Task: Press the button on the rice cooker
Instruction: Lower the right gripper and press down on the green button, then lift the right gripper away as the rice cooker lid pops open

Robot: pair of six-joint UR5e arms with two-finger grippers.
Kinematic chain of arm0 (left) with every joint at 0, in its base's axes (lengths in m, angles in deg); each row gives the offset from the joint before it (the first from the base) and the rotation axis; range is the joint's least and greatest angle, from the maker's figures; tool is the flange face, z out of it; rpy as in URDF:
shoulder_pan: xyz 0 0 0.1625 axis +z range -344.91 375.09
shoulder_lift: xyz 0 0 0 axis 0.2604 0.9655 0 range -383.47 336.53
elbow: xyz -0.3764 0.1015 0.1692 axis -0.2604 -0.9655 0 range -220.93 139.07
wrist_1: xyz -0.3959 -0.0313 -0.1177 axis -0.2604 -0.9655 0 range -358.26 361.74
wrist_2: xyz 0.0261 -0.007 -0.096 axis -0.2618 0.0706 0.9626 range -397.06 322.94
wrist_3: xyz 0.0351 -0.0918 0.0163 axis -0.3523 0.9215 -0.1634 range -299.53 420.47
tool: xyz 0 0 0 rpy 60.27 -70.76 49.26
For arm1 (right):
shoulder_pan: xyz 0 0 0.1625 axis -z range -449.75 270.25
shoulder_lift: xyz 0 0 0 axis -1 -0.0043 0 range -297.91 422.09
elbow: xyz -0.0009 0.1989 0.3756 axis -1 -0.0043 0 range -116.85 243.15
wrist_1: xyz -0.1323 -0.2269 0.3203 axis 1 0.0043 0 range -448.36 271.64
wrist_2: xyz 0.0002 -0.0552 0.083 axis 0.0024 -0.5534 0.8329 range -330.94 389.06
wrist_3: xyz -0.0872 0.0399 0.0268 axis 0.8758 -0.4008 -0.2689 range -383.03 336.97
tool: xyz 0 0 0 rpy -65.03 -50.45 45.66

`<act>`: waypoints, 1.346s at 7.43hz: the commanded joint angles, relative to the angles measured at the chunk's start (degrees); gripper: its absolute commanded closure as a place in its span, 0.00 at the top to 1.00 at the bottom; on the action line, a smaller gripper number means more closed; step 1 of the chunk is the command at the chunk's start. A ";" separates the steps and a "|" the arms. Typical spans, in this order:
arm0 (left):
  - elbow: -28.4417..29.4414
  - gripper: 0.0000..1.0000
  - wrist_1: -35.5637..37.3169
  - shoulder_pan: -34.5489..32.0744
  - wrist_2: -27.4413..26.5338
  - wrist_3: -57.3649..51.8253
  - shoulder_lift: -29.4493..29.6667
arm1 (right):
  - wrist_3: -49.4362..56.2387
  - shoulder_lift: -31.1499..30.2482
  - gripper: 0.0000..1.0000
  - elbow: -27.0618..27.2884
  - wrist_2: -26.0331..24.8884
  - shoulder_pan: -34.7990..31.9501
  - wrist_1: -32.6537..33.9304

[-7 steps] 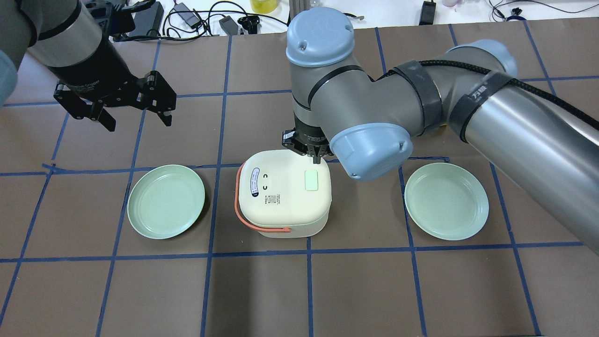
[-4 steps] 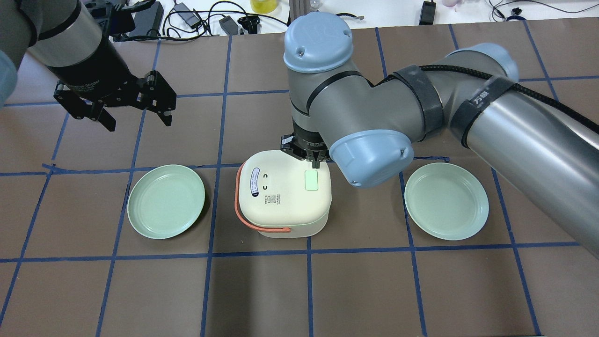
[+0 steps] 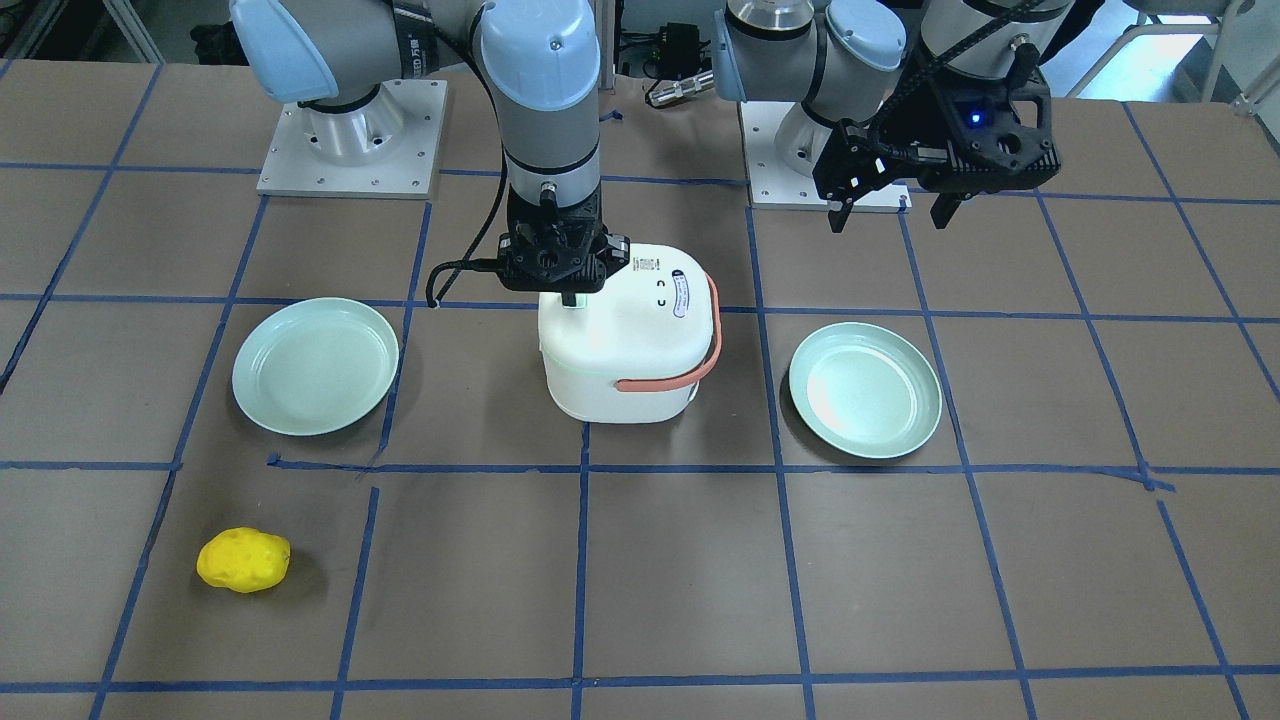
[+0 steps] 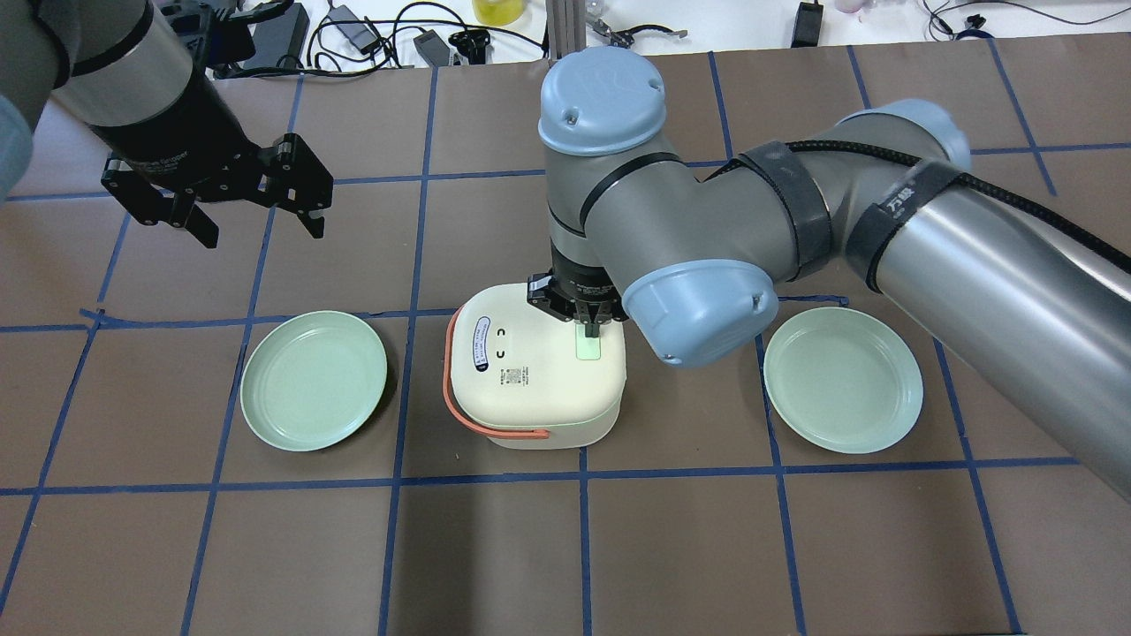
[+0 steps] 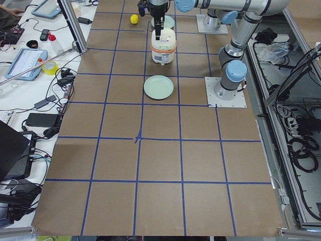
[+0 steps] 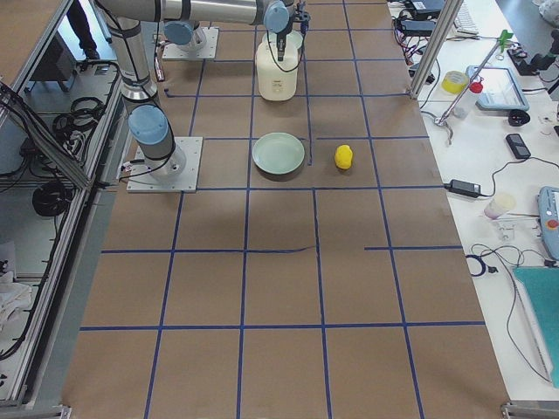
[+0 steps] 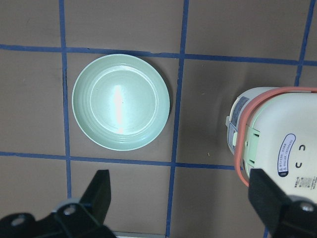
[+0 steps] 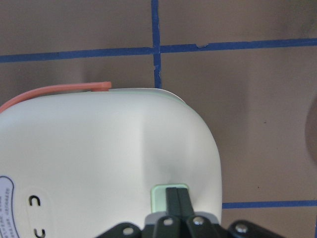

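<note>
A white rice cooker (image 4: 530, 380) with an orange handle (image 4: 452, 389) stands at the table's middle; it also shows in the front view (image 3: 625, 350) and the right wrist view (image 8: 99, 163). Its pale green button (image 4: 589, 346) is on the lid's right side. My right gripper (image 4: 588, 330) is shut, fingertips together pointing down onto the button (image 8: 171, 194); in the front view it (image 3: 569, 296) hides most of the button. My left gripper (image 4: 258, 225) is open and empty, high over the table's back left, away from the cooker (image 7: 277, 148).
Two pale green plates flank the cooker, one on the left (image 4: 315, 380) and one on the right (image 4: 843, 380). A yellow lumpy object (image 3: 243, 560) lies toward the operators' side. Cables and devices line the far table edge (image 4: 398, 40).
My right gripper has moved slightly forward and down onto the green button. The left arm has not moved.
</note>
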 commanded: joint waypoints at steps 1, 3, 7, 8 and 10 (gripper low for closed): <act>0.00 1.00 0.00 0.00 0.00 0.08 0.00 | 0.16 0.05 0.05 0.35 0.09 -0.03 -0.06; 0.00 1.00 0.00 0.00 0.00 0.08 0.00 | 0.24 0.05 0.05 0.62 0.09 -0.03 -0.15; 0.00 1.00 0.00 0.00 0.00 -0.01 0.00 | -0.02 -1.00 1.00 -1.57 -1.04 0.14 0.03; 0.00 1.00 0.00 0.00 0.00 -0.01 0.00 | 0.33 -1.44 1.00 -2.88 -1.05 1.10 -0.06; 0.00 1.00 0.00 0.00 0.00 -0.01 0.00 | 6.01 -1.70 1.00 -5.52 -3.14 3.29 -2.41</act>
